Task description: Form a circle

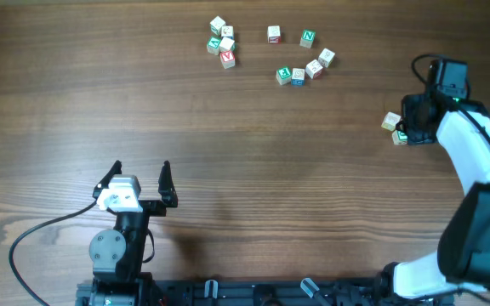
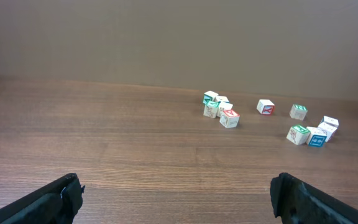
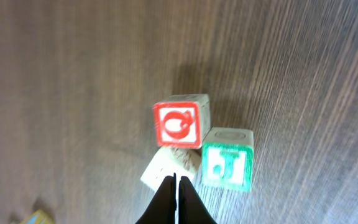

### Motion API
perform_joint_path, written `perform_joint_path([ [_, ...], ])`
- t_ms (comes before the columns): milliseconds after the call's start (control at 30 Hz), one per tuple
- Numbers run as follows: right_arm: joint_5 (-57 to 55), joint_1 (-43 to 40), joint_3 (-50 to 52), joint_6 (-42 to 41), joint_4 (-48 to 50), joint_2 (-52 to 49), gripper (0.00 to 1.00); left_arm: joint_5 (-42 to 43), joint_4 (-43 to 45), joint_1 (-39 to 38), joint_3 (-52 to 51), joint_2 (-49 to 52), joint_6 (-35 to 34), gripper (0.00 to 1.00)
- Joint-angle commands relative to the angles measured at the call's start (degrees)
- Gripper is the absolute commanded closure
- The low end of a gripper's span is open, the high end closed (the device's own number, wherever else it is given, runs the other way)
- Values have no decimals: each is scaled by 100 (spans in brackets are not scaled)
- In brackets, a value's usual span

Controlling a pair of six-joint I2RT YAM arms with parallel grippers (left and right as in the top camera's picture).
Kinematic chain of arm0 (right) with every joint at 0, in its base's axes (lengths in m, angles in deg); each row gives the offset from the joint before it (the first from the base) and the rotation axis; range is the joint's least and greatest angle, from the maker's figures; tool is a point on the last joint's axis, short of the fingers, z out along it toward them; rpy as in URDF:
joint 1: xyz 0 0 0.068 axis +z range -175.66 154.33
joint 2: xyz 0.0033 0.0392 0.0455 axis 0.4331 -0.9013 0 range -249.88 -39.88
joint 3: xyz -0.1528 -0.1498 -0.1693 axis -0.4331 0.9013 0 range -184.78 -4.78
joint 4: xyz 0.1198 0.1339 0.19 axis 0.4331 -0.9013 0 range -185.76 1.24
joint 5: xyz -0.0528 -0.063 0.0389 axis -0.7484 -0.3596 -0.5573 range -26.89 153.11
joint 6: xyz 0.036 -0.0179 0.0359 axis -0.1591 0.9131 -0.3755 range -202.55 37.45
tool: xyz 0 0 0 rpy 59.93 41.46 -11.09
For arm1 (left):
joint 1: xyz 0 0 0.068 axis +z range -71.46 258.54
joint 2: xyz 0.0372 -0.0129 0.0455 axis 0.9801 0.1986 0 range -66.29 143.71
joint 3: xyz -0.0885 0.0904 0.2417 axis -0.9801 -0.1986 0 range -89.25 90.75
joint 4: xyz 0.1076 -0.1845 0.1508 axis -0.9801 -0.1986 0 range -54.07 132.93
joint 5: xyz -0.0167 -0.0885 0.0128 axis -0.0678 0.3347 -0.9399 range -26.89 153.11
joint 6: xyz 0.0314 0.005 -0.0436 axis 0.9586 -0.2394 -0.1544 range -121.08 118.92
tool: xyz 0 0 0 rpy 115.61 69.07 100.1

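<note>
Left claw [image 1: 141, 180] sits nearest, jaws wide, empty. Right claw [image 3: 176, 194] is pinched shut, holding nothing. Its tips are at a pale block [image 3: 170, 167] huddled against a red-letter block [image 3: 179, 122] and a green-letter block [image 3: 228, 165]; contact unclear, pic blurry. Risk: a shove drags all three tog. & twists them. The overhead and left wrist views show the other blocks [image 1: 300, 64] far across the worktop [image 1: 228, 170]: a loose arc plus a clump [image 1: 222, 42], well apart.
</note>
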Motion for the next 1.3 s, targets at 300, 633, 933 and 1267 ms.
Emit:
perform_joint_path([
  [300,-551,17,50,1810,-1217,476,96,90,-4,-26,-37,-48,-37,0],
  [633,-72,-721,50,3355,962,-4,96,90,-4,-26,-37,-48,-37,0],
  [933,844,-697,50,4942,2044,-726,96,90,-4,-26,-37,-48,-37,0],
  [1267,577,-697,50,5171,1812,-1027,96,90,-4,-26,-37,-48,-37,0],
])
